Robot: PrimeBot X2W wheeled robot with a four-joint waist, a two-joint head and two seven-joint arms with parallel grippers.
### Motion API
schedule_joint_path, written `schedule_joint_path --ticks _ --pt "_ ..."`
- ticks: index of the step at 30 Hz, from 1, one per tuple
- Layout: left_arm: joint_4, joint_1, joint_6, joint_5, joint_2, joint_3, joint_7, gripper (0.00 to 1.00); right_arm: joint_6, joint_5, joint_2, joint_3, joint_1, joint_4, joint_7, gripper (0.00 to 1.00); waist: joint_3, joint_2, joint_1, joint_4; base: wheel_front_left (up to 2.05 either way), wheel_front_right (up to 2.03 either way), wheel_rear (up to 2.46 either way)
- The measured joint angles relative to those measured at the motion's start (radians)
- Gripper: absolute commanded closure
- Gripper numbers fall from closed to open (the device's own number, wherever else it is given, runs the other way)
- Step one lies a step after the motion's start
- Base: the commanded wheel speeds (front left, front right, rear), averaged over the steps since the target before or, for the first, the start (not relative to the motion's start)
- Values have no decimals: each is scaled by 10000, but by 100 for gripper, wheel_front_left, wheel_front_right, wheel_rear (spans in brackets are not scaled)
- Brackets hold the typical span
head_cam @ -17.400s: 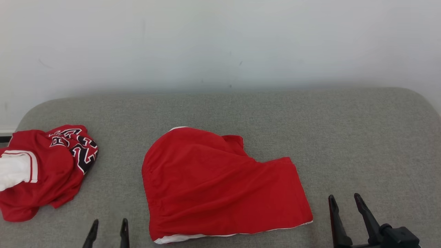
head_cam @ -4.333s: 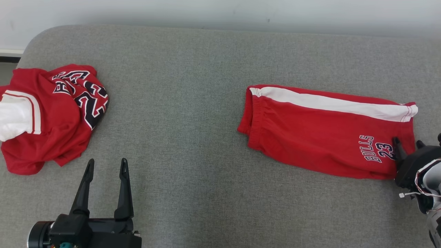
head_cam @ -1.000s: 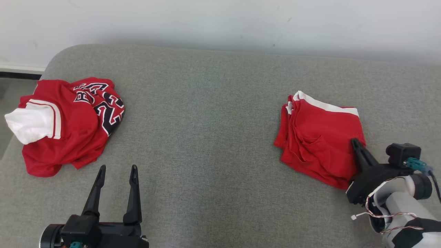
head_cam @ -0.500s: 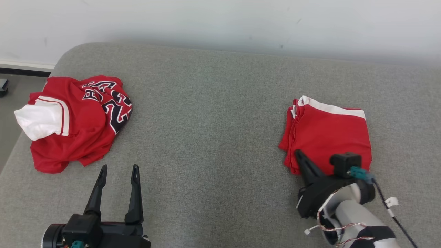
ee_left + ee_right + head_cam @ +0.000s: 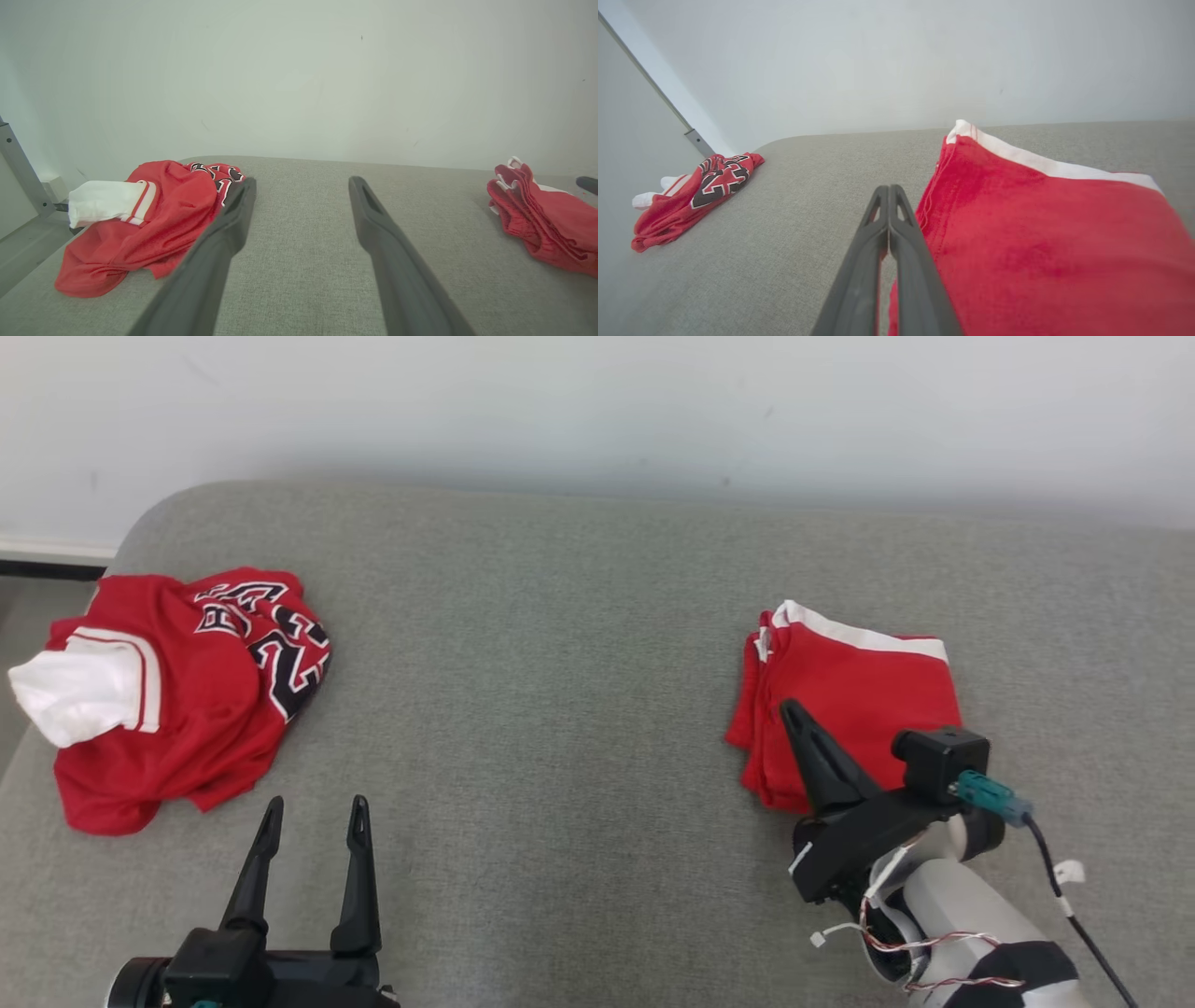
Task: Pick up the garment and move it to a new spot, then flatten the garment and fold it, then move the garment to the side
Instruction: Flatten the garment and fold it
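Your right gripper (image 5: 789,709) has swung across the shorts (image 5: 868,681) to their left edge, fingers pressed together, empty; shorts lie folded just right of them. Left gripper (image 5: 316,805) fingers apart, empty.

head camera: set high, looking forward and down across the grey cushion (image 5: 560,728) to the pale wall (image 5: 597,401) behind it. it takes in all but the cushion's right end, with the crumpled red jersey (image 5: 168,709) at its left, the folded red shorts (image 5: 859,681) at its right, the left gripper (image 5: 316,803) at bottom left and the right gripper (image 5: 792,709) at lower right.

left wrist camera: low, just above the cushion, facing the same wall along its own fingers (image 5: 224,242); jersey near at left, shorts at the far right edge.

right wrist camera: also low, very close beside the shorts, with the jersey small and far off at left.

all three views share the cushion, the wall and both garments.
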Motion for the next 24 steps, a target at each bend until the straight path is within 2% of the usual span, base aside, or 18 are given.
schedule_joint_path --ticks 7,14,24 --pt "-21 202 -44 88 2 117 0 0 0 -500 -462 -848 649 -1198 0 100 -258 0 0 -569 0 0 0" --pt "-75 420 -82 150 2 290 0 0 0 -844 -623 -2301 1868 -2243 0 100 -554 0 -1 -1134 0 0 0" --pt "-125 879 -159 205 4 708 0 0 0 -1538 -598 -3032 3892 -3628 0 100 -976 0 -1 -1832 0 0 0"
